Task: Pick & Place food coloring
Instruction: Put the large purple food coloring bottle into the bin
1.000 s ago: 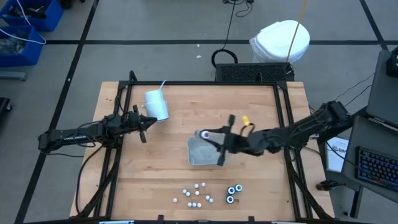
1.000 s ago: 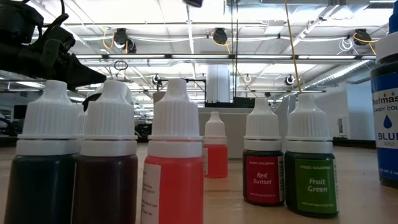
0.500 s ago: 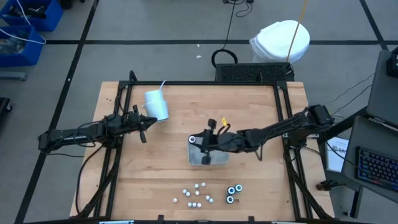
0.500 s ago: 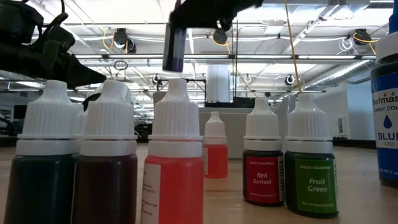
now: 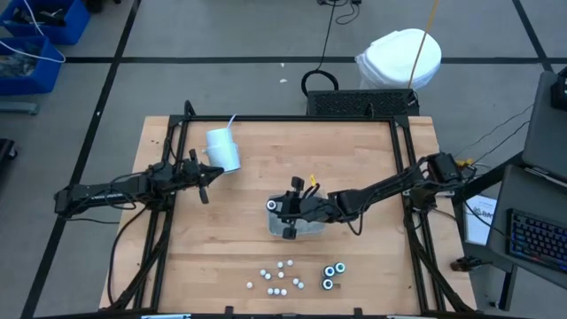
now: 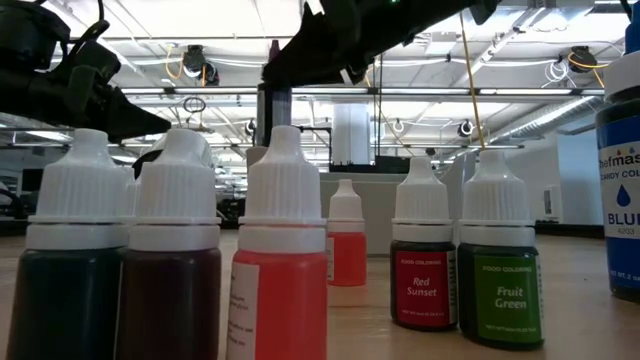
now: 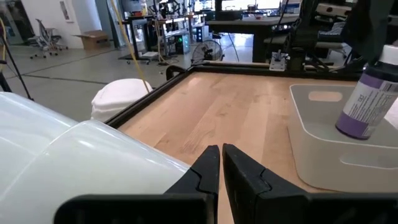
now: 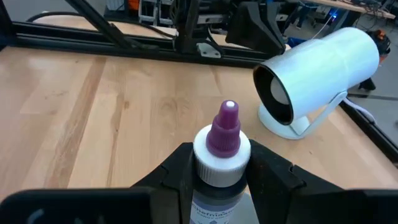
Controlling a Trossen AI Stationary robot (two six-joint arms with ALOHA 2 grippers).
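**Purple bottle over the tray, release still to come**

At the left edge of the surface point(image 5: 372, 257) the left gripper point(image 5: 205, 177) waits just beside the white desk lamp, whose cord points away from the arm. Its jaws are pressed together on nothing, as the left wrist view shows.

Toward the middle sits the clear tray point(image 5: 276, 227), and the right gripper point(image 5: 290, 206) reaches across it from the right side. Its jaws pinch a purple-tipped food coloring bottle point(image 8: 221, 155) by the body just under its white collar; the left wrist view shows the same bottle, white-labelled, tilted slightly with its base still in the air, well above the tray floor. So the step in hand appears to be the placing: the bottle has been carried to the tray and is about to be set down.

The next move likely calls for lowering until the base sits flat, straightening the slight lean, then spreading the jaws and lifting clear without tipping the bottle.

Near the front edge, well apart from the tray, the remaining small white-capped bottles point(image 5: 280, 276) stand in a loose cluster, with larger dark round ones point(image 5: 331, 273) just to their right. Those remain to be moved, so the task looks to be in an early stage.
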